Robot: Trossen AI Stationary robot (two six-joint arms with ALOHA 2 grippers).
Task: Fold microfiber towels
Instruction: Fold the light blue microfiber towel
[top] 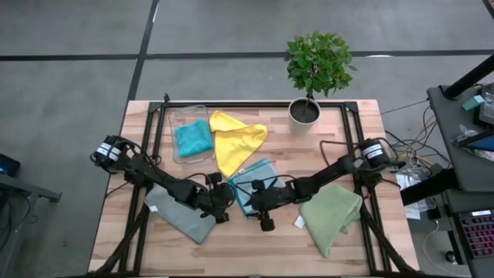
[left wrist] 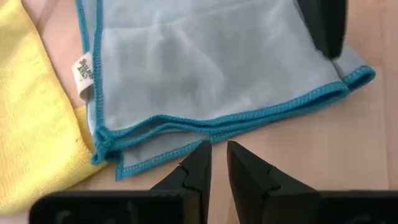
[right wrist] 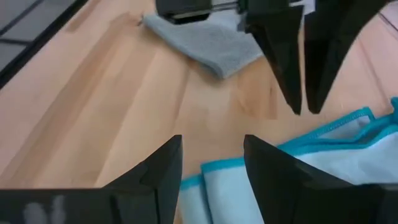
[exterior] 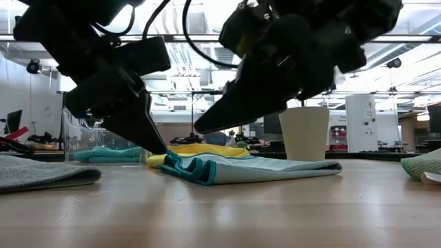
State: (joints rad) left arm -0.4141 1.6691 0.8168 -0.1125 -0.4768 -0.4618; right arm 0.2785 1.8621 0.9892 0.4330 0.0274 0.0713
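A light blue towel (top: 258, 174) with a teal hem lies folded at mid-table, its layered hem (left wrist: 186, 127) toward the left and one side resting on the yellow towel (top: 235, 139). My left gripper (left wrist: 216, 155) hovers just short of that hem, slanting down. A narrow gap shows between its fingers, and nothing is in it. My right gripper (right wrist: 211, 155) stands open above the towel's near corner (right wrist: 217, 171), pointing toward the left gripper (right wrist: 303, 93). Grey towel (top: 181, 212) lies folded at near left, olive green towel (top: 332, 216) at near right. A teal towel (top: 193, 137) lies in the clear bin.
The clear bin (top: 179, 116) stands at the far left beside the yellow towel. A potted plant (top: 307, 108) in a white pot stands at the far edge. Bare wood (top: 255, 247) lies along the near edge between the grey and olive towels.
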